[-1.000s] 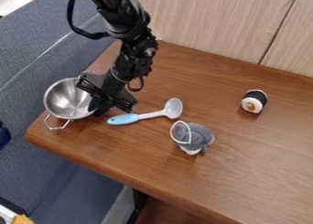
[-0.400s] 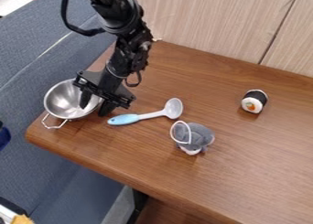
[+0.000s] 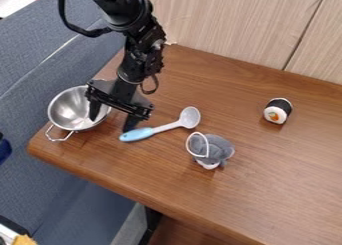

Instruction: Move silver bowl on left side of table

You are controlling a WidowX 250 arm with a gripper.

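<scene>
At the left end of the wooden table (image 3: 200,189) my gripper (image 3: 112,120) is open, its fingers spread wide. One finger is at the inside of the silver bowl's right wall; the other stands outside, to the right of the bowl, beside the spoon's blue handle. The silver bowl (image 3: 67,109) sits upright at the table's left edge, with a wire handle toward the front. Part of its right rim is hidden behind the gripper.
A spoon with a blue handle (image 3: 137,134) lies right of the gripper. Farther right is a grey plush toy (image 3: 217,150) with a white ring. A sushi-roll toy (image 3: 277,111) stands at the right. A wood-panelled wall (image 3: 227,24) borders the back, a blue-grey couch (image 3: 40,184) the left.
The gripper's fingers have spread apart, the right one moving away from the bowl toward the spoon. The spoon's handle end has shifted slightly. The bowl's handle has stayed in place.
</scene>
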